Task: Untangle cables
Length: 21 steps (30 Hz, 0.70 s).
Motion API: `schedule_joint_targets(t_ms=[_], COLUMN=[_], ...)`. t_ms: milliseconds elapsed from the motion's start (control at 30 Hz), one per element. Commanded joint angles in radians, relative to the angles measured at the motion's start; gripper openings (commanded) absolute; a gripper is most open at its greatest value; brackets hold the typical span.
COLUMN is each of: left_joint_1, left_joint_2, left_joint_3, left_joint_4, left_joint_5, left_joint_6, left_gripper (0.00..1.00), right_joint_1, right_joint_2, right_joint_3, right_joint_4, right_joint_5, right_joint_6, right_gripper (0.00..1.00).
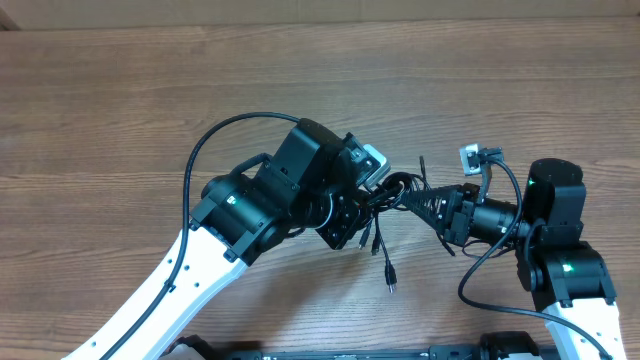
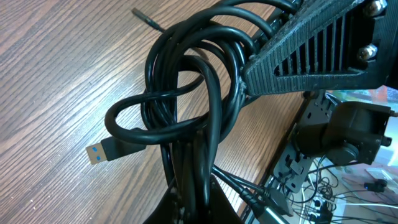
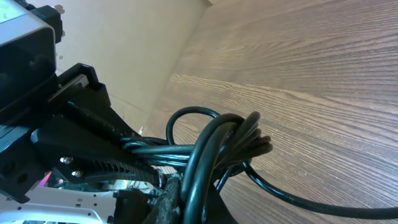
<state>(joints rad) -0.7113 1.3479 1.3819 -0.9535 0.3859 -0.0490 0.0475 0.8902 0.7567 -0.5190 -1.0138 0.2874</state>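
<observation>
The cables are a bunch of thin black cords held above the table between my two grippers. My left gripper is shut on one side of the bunch, and my right gripper is shut on the other side. In the left wrist view the cords form tangled loops, with a blue-tipped USB plug sticking out left. The right gripper's ribbed finger grips the loops from the upper right. In the right wrist view the cords loop up from my jaws. Three plug ends hang down toward the table.
The wooden table spreads all round. A thick black arm cable arcs over the left arm, and another loops by the right arm. The table's near edge shows in the left wrist view, with clutter beyond it.
</observation>
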Motion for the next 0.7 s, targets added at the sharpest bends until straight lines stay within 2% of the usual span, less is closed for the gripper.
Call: schedule_joint_targets(t_ms=[0,267,367,500,533,567,600,633,667], left_joint_1=[0.004,0.004,0.004,0.004,0.004,0.004,0.004,0.004,0.004], left_joint_2=[-0.013,-0.013,-0.013,-0.013,-0.013,-0.013,-0.013,-0.013,-0.013], left_joint_3=[0.018,0.018,0.018,0.018,0.018,0.018,0.018,0.018,0.018], left_joint_4=[-0.008,-0.098,-0.111,-0.107,-0.105,-0.100,-0.092,-0.080,-0.068], left_joint_5=[-0.010,-0.278,-0.283,-0.262,-0.254,-0.244,-0.228,-0.203,-0.166], left_joint_6=[0.027,0.026,0.027,0.027,0.027,0.027,0.028,0.040,0.073], left_gripper=[0.04,0.04,0.04,0.04,0.04,0.04,0.04,0.04,0.04], right_joint_1=[-0.003,-0.003,-0.003,-0.003,-0.003,-0.003,-0.003,-0.003,-0.003], right_joint_2=[-0.009,-0.009,-0.009,-0.009,-0.009,-0.009,-0.009,-0.009,-0.009], right_joint_3=[0.023,0.023,0.023,0.023,0.023,0.023,0.023,0.023,0.023], right_joint_4=[0.002,-0.028,-0.063,-0.059,-0.060,-0.060,-0.064,-0.068,-0.066], right_joint_5=[0.002,0.073,0.142,0.142,0.142,0.142,0.142,0.142,0.142], right_joint_6=[-0.008,-0.008,-0.009,-0.009,-0.009,-0.009,-0.009,-0.009,-0.009], right_gripper=[0.04,0.04,0.04,0.04,0.09,0.33,0.50,0.62,0.64])
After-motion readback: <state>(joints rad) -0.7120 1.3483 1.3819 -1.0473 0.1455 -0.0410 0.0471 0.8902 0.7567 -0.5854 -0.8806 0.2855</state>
